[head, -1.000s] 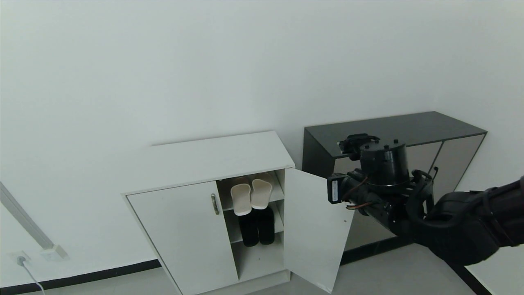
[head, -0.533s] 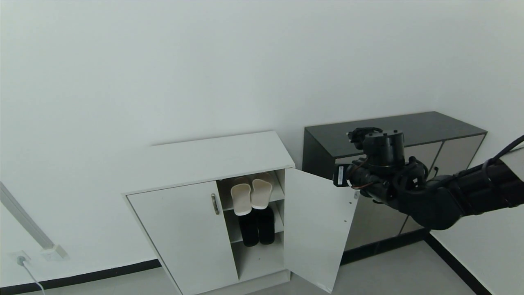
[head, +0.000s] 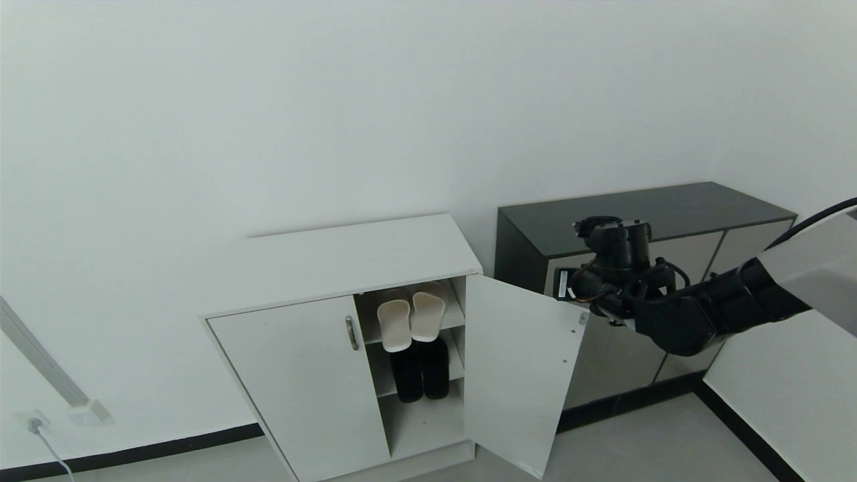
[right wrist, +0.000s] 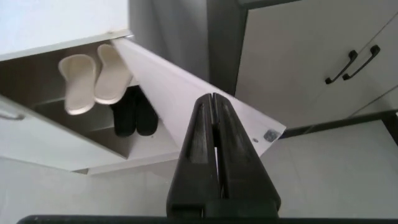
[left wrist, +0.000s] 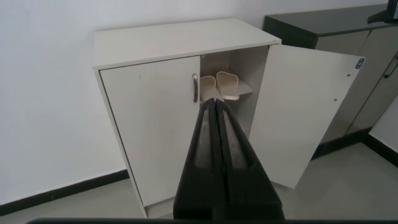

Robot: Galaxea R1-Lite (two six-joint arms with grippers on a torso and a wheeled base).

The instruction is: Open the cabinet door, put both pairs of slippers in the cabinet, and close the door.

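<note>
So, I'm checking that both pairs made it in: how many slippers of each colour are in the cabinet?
Beige slippers: 2
Black slippers: 2
Total: 4

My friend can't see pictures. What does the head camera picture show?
A white cabinet stands with its right door open, cream slippers shelved above black slippers. The robot's black right arm is beside that door, before a dark sideboard.
</note>
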